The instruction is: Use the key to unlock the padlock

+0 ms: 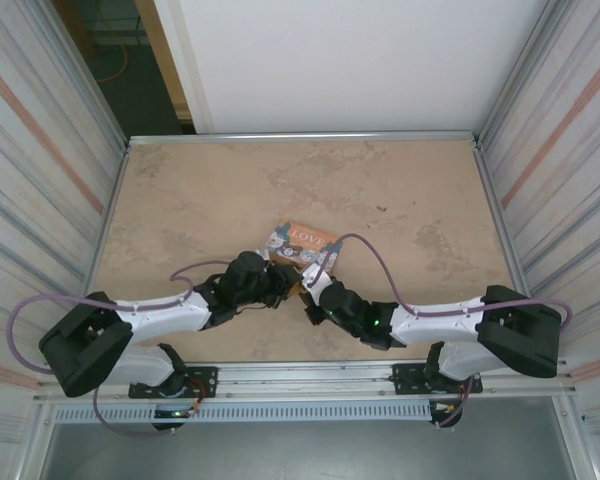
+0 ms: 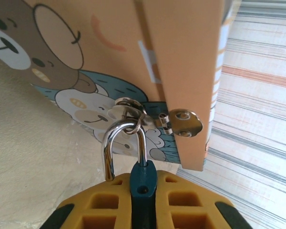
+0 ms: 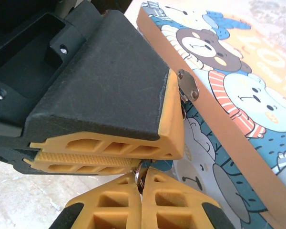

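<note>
L gripper (image 2: 143, 191) is clamped tight on the padlock (image 2: 144, 175). The teal body sits right btw its 2 yellow fingers (image 2: 105, 202). The silver loop (image 2: 108, 148) sticks out at 12 o'clock from the tips & goes thru a small ring (image 2: 128, 106) on the box (image 2: 109, 43). A shiny tab (image 2: 183, 122) sits on the box edge, at 2 o'clock from the padlock.

R gripper (image 3: 141, 191) is squeezed shut too, w/ a thin metal bit pinched at its tips. It looks like the key (image 3: 139, 172), but most of it is hidden. It points to 12 o'clock, right up against the L gripper's yellow fingers where the padlock is held. Can't tell if the key is in the padlock.

From above, both grippers meet nose to nose near the middle of the table (image 1: 200, 190). The box lies just past them at 12 o'clock, w/ its near edge at their tips.
</note>
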Controlling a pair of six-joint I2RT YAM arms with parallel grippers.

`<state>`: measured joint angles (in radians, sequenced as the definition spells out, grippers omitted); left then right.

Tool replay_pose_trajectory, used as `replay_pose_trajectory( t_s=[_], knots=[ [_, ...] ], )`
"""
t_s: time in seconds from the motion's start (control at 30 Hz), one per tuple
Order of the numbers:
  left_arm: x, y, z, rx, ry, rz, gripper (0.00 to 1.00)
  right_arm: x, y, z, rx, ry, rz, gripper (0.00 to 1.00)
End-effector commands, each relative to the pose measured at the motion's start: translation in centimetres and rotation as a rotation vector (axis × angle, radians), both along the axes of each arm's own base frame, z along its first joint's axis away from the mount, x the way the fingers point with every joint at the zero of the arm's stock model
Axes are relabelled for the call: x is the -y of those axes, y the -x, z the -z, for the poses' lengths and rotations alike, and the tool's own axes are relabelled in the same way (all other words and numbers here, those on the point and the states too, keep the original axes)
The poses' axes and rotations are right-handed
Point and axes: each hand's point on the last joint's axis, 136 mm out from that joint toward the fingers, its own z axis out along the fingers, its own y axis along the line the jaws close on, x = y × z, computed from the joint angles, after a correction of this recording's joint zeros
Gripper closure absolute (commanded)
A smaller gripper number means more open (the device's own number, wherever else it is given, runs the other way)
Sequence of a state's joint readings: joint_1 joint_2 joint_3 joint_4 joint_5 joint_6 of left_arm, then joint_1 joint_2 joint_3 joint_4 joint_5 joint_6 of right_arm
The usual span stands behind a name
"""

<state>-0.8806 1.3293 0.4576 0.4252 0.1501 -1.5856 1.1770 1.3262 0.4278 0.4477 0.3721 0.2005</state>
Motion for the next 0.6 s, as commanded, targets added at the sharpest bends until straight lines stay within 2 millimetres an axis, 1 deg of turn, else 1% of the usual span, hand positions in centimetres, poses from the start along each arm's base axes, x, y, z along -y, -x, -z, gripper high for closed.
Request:
replay_pose_trajectory(
  t_s=[0.0,0.1,0.3,0.37,0.47,0.57],
  knots=[
    [1.4,1.6,0.3,-0.015,0.021,0.058,1.0,1.5,-1.5,-0.5,-0.008,-0.074,0.106,1.0],
    [1.6,1.8,1.0,-0.018,0.006,0.055,1.0,2.3,-1.3,0.8,-0.012,-0.057,0.104,1.0],
    [1.6,1.8,2.3,-0.017,-0.036,0.06,1.0,3.1,-0.9,2.1,-0.012,-0.034,0.096,1.0],
    [1.6,1.8,2.5,-0.012,-0.047,0.063,0.95,3.2,-0.8,2.4,-0.017,-0.021,0.089,1.0],
    [1.4,1.6,2.5,0.003,-0.07,0.066,0.81,3.2,-0.5,3.1,-0.032,-0.005,0.077,1.0],
    [0.8,1.4,2.6,0.008,-0.107,0.073,0.73,3.2,-0.4,3.4,-0.042,-0.002,0.078,1.0]
  ],
)
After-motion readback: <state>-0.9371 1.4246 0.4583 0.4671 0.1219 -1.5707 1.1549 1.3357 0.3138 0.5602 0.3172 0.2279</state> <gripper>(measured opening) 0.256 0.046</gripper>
